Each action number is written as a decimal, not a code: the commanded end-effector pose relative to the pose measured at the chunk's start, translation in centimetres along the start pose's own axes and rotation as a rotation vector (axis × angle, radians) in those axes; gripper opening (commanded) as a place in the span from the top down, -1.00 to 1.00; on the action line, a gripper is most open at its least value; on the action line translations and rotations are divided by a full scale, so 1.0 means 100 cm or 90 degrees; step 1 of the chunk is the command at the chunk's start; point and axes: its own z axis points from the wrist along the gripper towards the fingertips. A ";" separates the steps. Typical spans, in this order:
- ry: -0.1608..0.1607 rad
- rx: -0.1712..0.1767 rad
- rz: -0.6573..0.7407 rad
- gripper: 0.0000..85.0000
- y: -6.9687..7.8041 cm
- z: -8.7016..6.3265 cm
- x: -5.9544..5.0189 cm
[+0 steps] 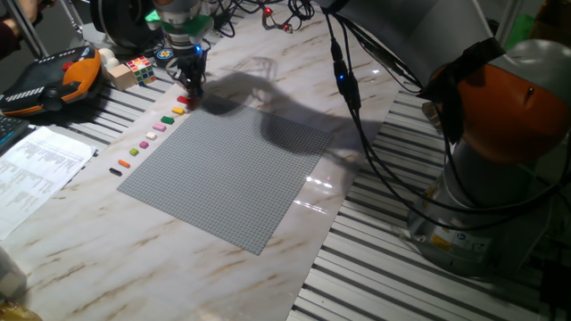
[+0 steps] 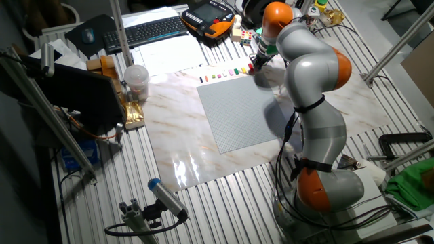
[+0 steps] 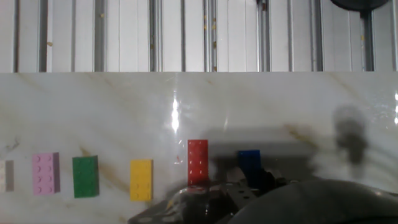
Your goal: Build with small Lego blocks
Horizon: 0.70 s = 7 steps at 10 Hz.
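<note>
— What can be said of the fingers?
— Whether they are apart or together cannot be told. The gripper (image 1: pixel 191 85) is seen lowered at the far corner of the grey baseplate (image 1: pixel 236 165), but its tips are dark and small in both fixed views, and in the hand view only a blurred dark mass (image 3: pixel 261 199) is shown at the bottom edge.
— And the blocks nearest to it?
— In the hand view a red block (image 3: pixel 198 162) is seen just above that mass, with a blue block (image 3: pixel 250 167) beside it, partly covered. Contact with either cannot be made out.
— What is found further out?
— A row is laid on the marble table (image 1: pixel 80 241): a yellow block (image 3: pixel 141 180), a green block (image 3: pixel 85 177), a pink block (image 3: pixel 46 173) and a white block (image 3: pixel 7 175) cut by the frame edge, all flat and apart from each other. In one fixed view the row is continued along the baseplate's edge to a black block (image 1: pixel 115 170).
— Beyond that?
— A multicoloured cube (image 1: pixel 139 68) is seen beside an orange-and-black pendant (image 1: pixel 49 78), and printed sheets (image 1: pixel 36 169) are lying near the table's edge.
</note>
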 end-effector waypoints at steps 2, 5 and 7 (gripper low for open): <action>0.010 0.000 0.011 0.98 0.008 -0.014 0.012; 0.011 0.003 0.027 0.98 0.023 -0.014 0.030; 0.012 0.005 0.038 0.98 0.030 -0.009 0.042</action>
